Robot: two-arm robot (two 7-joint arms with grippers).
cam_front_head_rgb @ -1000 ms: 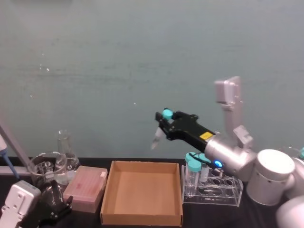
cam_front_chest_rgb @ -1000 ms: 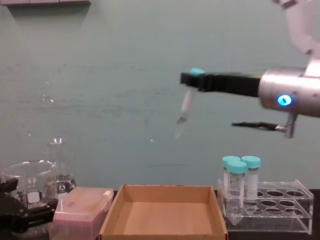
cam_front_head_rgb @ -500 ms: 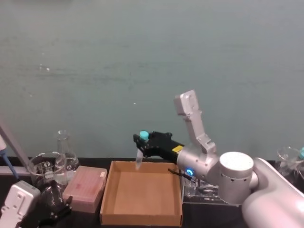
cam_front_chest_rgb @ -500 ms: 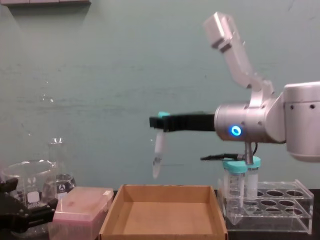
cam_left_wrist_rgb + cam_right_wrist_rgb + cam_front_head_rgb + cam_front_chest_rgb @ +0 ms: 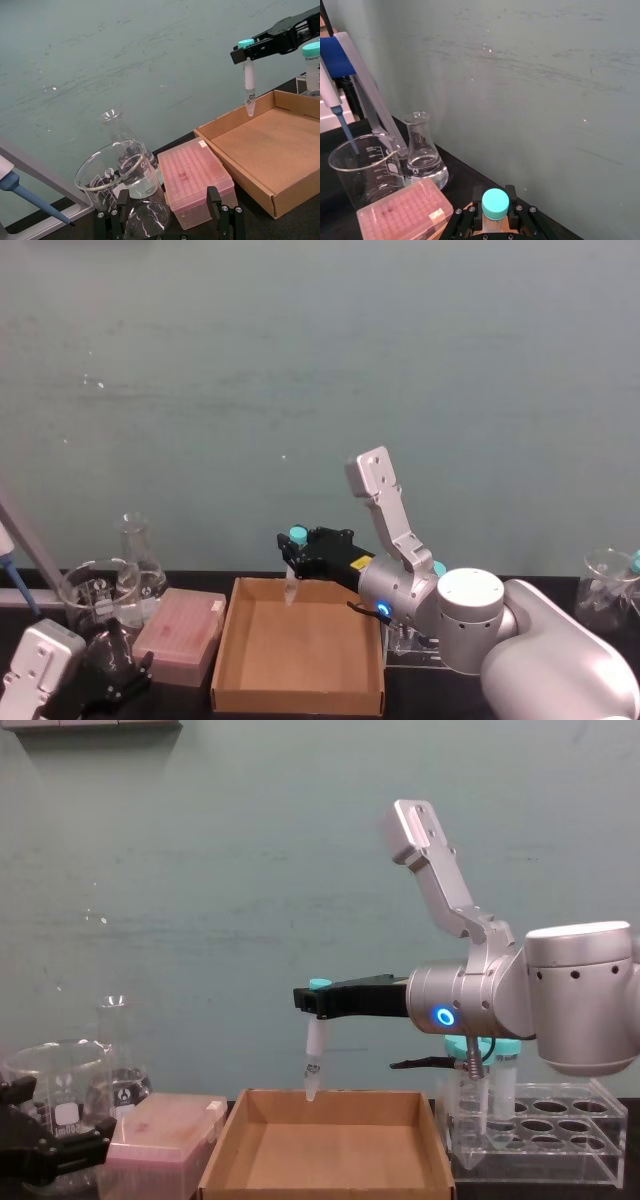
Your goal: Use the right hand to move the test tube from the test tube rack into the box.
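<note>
Teal-capped slim clear test tube [image 5: 312, 1065] clamped at its cap by your long black right gripper [image 5: 316, 1000], centre frame, tip low over rear edge of shallow brown cardboard box [image 5: 222, 1160], left gripper [image 5: 118, 680] parked lower left, fingers apart

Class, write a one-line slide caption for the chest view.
Right gripper holds the tube upright, tip at the box's rim, beside the rack; left gripper parked.

You're looking at a laboratory: on the black counter [image 5: 305, 220] stand a clear glass beaker [image 5: 120, 170], a conical glass flask [image 5: 117, 127] and a pink translucent plastic tip box [image 5: 195, 175]. A clear acrylic rack [image 5: 570, 1140] holds wide teal-capped tubes [image 5: 312, 65], and a blue-tipped white pipette [image 5: 30, 200] hangs nearby.
</note>
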